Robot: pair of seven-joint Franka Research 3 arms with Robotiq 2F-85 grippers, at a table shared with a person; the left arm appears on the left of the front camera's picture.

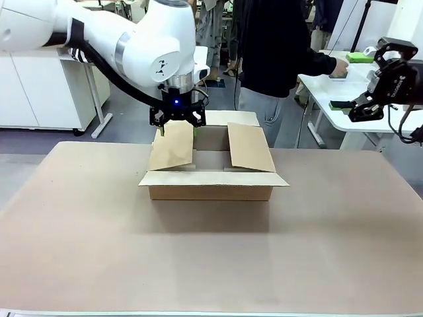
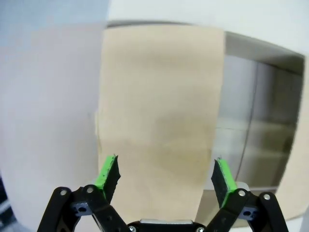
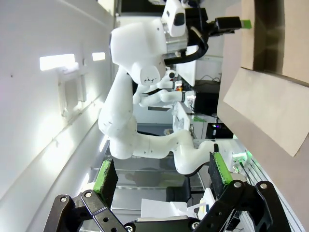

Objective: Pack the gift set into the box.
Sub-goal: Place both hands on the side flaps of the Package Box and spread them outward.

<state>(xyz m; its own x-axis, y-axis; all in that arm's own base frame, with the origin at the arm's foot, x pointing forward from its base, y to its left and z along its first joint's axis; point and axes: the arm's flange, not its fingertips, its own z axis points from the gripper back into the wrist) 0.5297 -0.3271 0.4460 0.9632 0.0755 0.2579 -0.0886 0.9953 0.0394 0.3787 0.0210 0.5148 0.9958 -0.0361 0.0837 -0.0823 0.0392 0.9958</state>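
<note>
The box (image 1: 211, 181) stands in the middle of the table with its flaps open; the left and right flaps lean up and inward. My left gripper (image 1: 176, 124) hangs open just over the top edge of the left flap (image 1: 172, 146). In the left wrist view that flap (image 2: 159, 106) spans the gap between the green pads (image 2: 110, 170), and the left gripper (image 2: 166, 175) holds nothing. My right gripper (image 1: 357, 109) is raised off to the far right, away from the box. It is open (image 3: 163, 175) and empty. The gift set is out of view.
A person in a dark top (image 1: 277, 46) stands behind the box, one hand (image 1: 338, 68) reaching onto a white side table (image 1: 330, 92) at the right. The brown tabletop (image 1: 211, 264) is bare in front of the box. The right wrist view shows the left arm (image 3: 140, 72).
</note>
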